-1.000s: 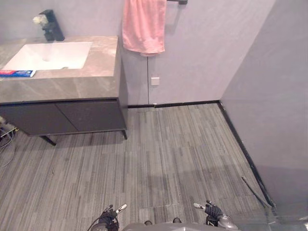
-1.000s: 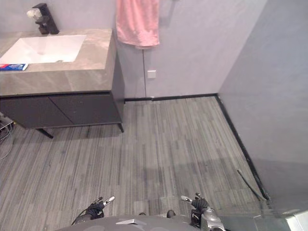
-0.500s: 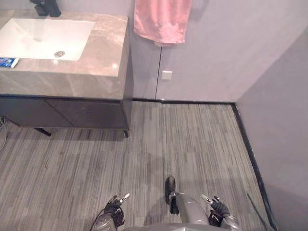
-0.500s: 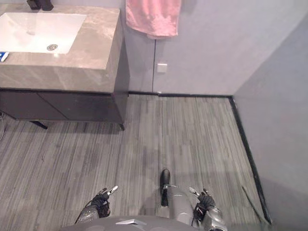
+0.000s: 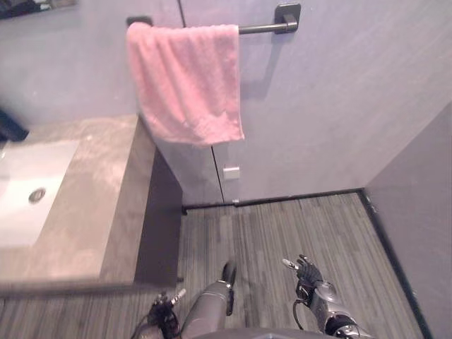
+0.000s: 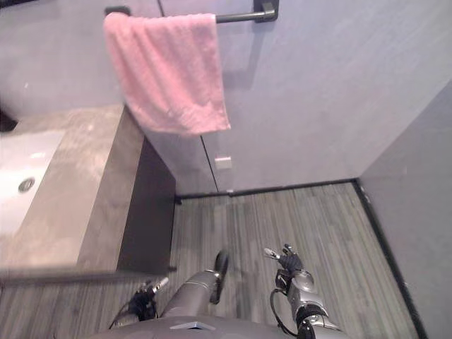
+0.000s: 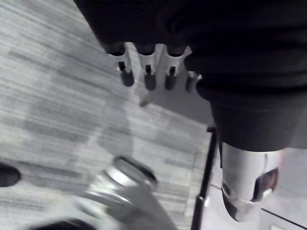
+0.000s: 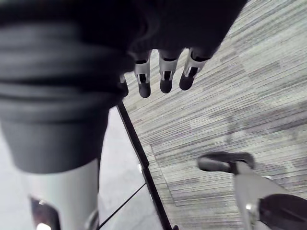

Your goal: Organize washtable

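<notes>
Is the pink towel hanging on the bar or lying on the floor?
Hanging. The pink towel is draped over the dark wall bar and hangs flat against the wall, beside the washtable.

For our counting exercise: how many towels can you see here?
1: a pink towel draped over the dark wall rail, by the washtable's end. Others may hang out of frame.
</notes>
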Robot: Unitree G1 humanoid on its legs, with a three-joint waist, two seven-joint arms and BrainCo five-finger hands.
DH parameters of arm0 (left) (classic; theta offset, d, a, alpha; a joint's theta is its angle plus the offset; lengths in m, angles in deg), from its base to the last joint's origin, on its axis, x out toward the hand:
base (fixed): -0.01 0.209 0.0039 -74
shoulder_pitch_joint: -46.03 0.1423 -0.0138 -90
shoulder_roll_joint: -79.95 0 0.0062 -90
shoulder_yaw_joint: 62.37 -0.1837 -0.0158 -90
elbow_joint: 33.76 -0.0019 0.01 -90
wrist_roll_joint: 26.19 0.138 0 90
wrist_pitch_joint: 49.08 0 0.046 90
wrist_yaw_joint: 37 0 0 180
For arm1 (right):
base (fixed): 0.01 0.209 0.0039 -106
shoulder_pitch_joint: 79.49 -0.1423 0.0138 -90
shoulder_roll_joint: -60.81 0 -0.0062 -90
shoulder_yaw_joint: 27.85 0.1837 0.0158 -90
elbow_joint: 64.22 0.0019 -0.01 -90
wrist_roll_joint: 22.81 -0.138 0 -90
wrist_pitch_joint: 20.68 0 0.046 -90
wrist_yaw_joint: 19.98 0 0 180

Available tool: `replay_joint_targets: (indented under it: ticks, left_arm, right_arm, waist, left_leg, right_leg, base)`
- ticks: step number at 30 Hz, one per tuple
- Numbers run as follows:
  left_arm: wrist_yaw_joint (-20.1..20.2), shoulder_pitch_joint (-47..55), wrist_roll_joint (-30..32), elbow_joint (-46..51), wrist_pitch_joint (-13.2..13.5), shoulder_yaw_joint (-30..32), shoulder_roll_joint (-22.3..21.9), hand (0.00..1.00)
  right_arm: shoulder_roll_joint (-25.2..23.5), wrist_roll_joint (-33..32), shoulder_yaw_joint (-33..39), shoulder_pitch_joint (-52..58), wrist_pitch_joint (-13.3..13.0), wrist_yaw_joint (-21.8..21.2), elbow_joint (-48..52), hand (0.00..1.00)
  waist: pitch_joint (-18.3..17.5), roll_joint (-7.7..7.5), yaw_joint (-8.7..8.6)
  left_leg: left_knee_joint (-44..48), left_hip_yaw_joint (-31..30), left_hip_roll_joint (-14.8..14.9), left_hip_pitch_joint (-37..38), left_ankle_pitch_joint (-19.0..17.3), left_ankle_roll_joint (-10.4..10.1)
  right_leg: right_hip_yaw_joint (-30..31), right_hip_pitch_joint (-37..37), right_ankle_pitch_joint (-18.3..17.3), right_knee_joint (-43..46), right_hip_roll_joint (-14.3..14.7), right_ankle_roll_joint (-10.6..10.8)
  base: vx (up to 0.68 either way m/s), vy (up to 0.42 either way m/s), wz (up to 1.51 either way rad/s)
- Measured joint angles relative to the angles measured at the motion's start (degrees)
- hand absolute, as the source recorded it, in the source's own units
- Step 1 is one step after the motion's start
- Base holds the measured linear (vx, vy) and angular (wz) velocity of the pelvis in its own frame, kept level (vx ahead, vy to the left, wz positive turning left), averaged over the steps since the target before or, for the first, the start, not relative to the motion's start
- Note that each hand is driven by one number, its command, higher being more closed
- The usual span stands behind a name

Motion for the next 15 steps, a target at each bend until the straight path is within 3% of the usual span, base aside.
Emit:
replay_joint_targets:
  ticks: [1, 2, 3, 4, 5, 6, 7, 8, 9, 11, 12, 13, 14, 15]
  left_arm:
    - [0.0, 2.5, -0.5, -1.1, -0.2, 1.3, 0.6, 0.00]
    - [0.0, 2.8, -0.8, -1.5, -0.4, 2.2, 1.5, 0.00]
    - [-0.3, 2.3, -1.1, -1.7, -0.7, 2.6, 3.1, 0.00]
    - [-0.5, 1.4, -1.1, -1.6, -0.8, 2.1, 3.4, 0.00]
    - [-0.6, 0.6, -1.2, -1.4, -0.8, 1.8, 3.3, 0.00]
    - [-0.7, -0.8, -1.4, -1.2, -0.7, 0.9, 3.0, 0.00]
    - [-0.8, -1.8, -1.7, -0.9, -0.4, -0.5, 2.8, 0.00]
    - [-0.8, -2.4, -1.8, -0.6, -0.2, -1.8, 2.7, 0.00]
    - [-0.7, -3.2, -1.9, -0.2, 0.1, -2.7, 2.6, 0.00]
    - [-0.9, -5.0, -2.2, -0.1, 0.4, -2.8, 1.1, 0.00]
    - [-0.9, -5.2, -2.3, 0.4, 0.9, -3.3, 1.1, 0.00]
    - [-0.9, -5.2, -2.3, 0.5, 1.0, -4.2, 1.4, 0.00]
    - [-1.0, -4.9, -2.3, 0.2, 0.8, -4.9, 2.9, 0.00]
    - [-1.0, -4.9, -2.3, -0.2, 0.8, -4.8, 3.1, 0.00]
  right_arm:
    - [-1.2, 0.1, -0.7, 1.8, 0.2, -0.1, -0.2, 0.00]
    - [-2.0, 0.3, -0.5, 2.7, 0.2, 0.0, -0.2, 0.00]
    - [-2.2, 1.1, -0.5, 3.8, 0.2, -0.1, -0.1, 0.00]
    - [-1.5, 1.4, 0.0, 5.3, 0.3, -0.4, -0.2, 0.00]
    - [-1.1, 1.6, 0.3, 5.8, 0.3, -0.5, -0.3, 0.00]
    - [-0.4, 1.7, 0.0, 6.1, 0.4, -0.6, -0.2, 0.00]
    - [0.0, 1.7, -0.6, 6.1, 0.4, -0.7, -0.1, 0.00]
    - [0.0, 1.7, -0.9, 6.2, 0.4, -0.9, -0.1, 0.00]
    - [0.0, 1.7, -1.1, 6.3, 0.4, -1.0, -0.1, 0.00]
    - [0.1, 1.7, -1.4, 6.3, 0.3, -0.9, -0.2, 0.00]
    - [0.1, 1.7, -2.2, 5.9, 0.3, -0.9, -0.3, 0.00]
    - [0.1, 1.7, -2.7, 6.1, 0.3, -0.9, -0.5, 0.00]
    - [-0.8, 1.7, -3.0, 6.5, 0.5, -0.9, -1.1, 0.00]
    - [-1.0, 1.7, -3.0, 6.6, 0.5, -0.9, -1.2, 0.00]
  waist:
    - [-1.7, -2.27, 0.10]
    - [-2.4, -4.82, -0.34]
    - [-2.5, -7.81, -0.28]
    - [-2.4, -8.01, -1.06]
    - [-2.3, -7.70, -1.88]
    - [-1.8, -6.79, -2.67]
    - [-1.4, -5.89, -3.14]
    - [-1.4, -5.00, -3.28]
    - [-1.6, -3.67, -3.45]
    - [-1.7, -2.82, -4.17]
    - [-1.8, -2.76, -4.93]
    - [-2.1, -3.64, -5.13]
    - [-2.2, -7.55, -4.95]
    - [-2.2, -8.08, -4.94]
  left_leg:
    - [1.4, 2.2, -0.6, 0.6, 5.5, 2.8]
    - [1.4, 3.5, -1.7, 1.4, 4.9, 3.5]
    - [0.3, 4.3, -4.0, 4.3, 3.5, 4.9]
    - [-0.4, 3.3, -5.5, 7.5, 2.4, 6.1]
    - [-0.5, 2.6, -6.1, 9.3, 1.8, 6.6]
    - [-0.9, 1.5, -6.8, 13.2, 1.3, 7.2]
    - [-2.0, 0.8, -6.5, 16.6, 1.2, 7.4]
    - [-3.8, 0.6, -5.8, 20.2, 1.2, 7.4]
    - [-6.3, -0.1, -4.5, 24.4, 0.7, 8.1]
    - [-7.8, -1.0, -2.9, 27.4, -0.5, 8.1]
    - [-7.8, -2.0, -2.3, 28.1, -2.6, 7.3]
    - [-7.7, -2.5, -2.3, 28.5, -4.7, 6.5]
    - [-7.0, -3.5, -4.3, 29.3, -6.9, 5.5]
    - [-6.6, -3.8, -4.6, 29.3, -7.4, 5.2]
  right_leg:
    - [1.0, -0.2, -0.7, 3.8, -1.6, 1.0]
    - [0.8, -1.8, -0.7, 7.9, -3.0, 1.6]
    - [0.5, -6.4, 2.4, 19.6, -4.4, 6.6]
    - [0.6, -11.1, 8.2, 31.5, -4.8, 16.2]
    - [0.6, -13.1, 8.8, 36.9, -4.6, 17.4]
    - [-0.4, -17.0, 7.5, 45.5, -5.2, 16.9]
    - [-1.7, -19.2, 4.9, 47.8, -5.9, 14.9]
    - [-3.4, -21.0, 2.4, 47.0, -7.0, 11.4]
    - [-5.8, -23.0, 0.0, 42.5, -8.1, 7.9]
    - [-7.2, -25.1, -2.2, 30.3, -8.7, 7.8]
    - [-6.6, -25.8, -1.5, 19.7, -8.6, 9.1]
    - [-5.9, -25.8, 1.2, 11.6, -8.9, 9.9]
    - [-4.0, -26.1, 12.2, 2.4, -10.7, 9.8]
    - [-4.0, -26.2, 10.9, 2.8, -10.9, 9.8]
  base:
    - [0.81, 0.096, -0.73]
    - [0.76, 0.037, -0.37]
    - [0.62, 0.064, 0.09]
    - [0.53, 0.082, 0.28]
    - [0.49, 0.116, 0.51]
    - [0.45, 0.089, 0.36]
    - [0.54, 0.070, 0.17]
    - [0.50, 0.047, -0.04]
    - [0.46, 0.030, -0.02]
    - [0.35, 0.004, 0.23]
    - [0.32, -0.054, 0.49]
    - [0.47, -0.140, 0.62]
    - [0.36, -0.163, 0.46]
    - [0.35, -0.237, 0.29]
